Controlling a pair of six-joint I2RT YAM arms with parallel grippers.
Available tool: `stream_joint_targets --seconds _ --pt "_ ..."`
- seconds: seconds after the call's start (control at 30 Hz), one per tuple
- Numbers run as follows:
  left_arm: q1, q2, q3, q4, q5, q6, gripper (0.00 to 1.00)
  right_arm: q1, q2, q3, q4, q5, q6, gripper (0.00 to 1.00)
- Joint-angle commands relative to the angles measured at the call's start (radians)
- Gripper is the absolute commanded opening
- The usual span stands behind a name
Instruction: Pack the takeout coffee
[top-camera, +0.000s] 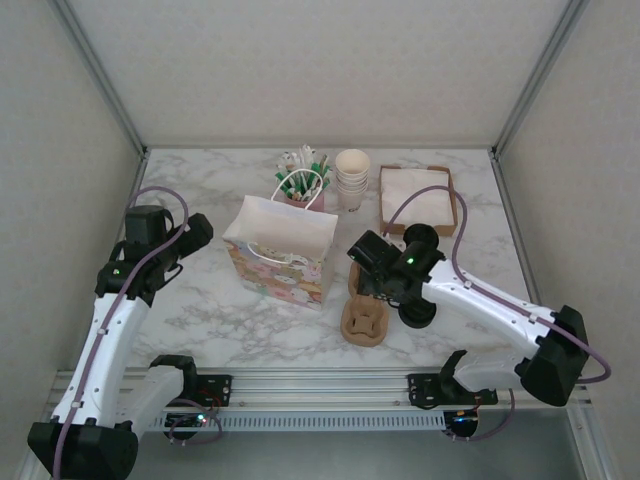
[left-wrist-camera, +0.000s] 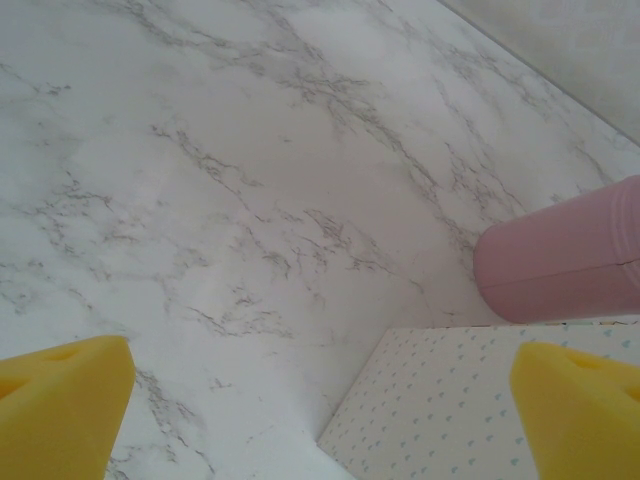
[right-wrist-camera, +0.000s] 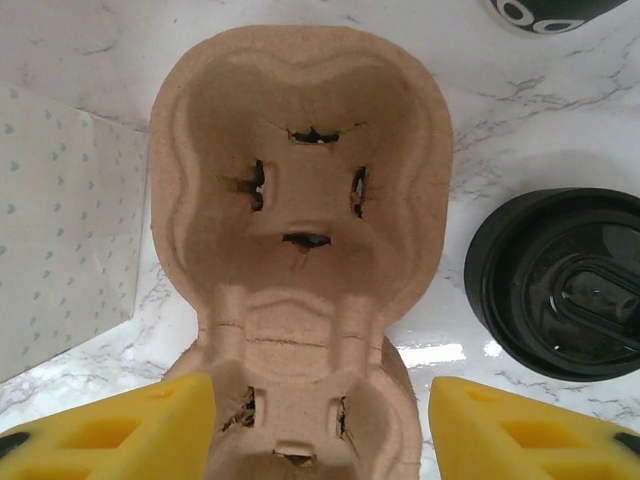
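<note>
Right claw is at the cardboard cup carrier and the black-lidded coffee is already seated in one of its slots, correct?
No. The right wrist view shows both slots of the cup carrier empty; the black-lidded coffee stands on the table beside it. The right claw is at the carrier, as you said.

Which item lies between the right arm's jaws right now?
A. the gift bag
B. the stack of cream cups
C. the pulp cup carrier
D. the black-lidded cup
C: in the right wrist view the brown pulp cup carrier lies between the yellow jaws, while the black-lidded cup stands off to one side on the table.
</note>
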Motion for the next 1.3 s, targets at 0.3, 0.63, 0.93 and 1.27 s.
stream_joint_targets --seconds 0.3,0.63,0.93,1.27 --pt "-0.002 -0.007 -0.006 -0.016 0.009 0.0 0.96 0.03 0.1 -0.039 0.065 0.0 0.05 0.53" --pt "-0.003 -0.006 -0.008 -0.016 0.007 0.002 0.96 0.066 0.15 -0.032 0.065 0.015 0.063 0.52" --pt "-0.003 -0.004 -0.008 -0.015 0.007 0.003 0.96 0.077 0.167 -0.032 0.047 0.042 0.079 0.51" --pt "-0.003 -0.004 -0.009 -0.015 0.009 0.002 0.96 0.077 0.172 -0.039 0.05 0.056 0.076 0.51"
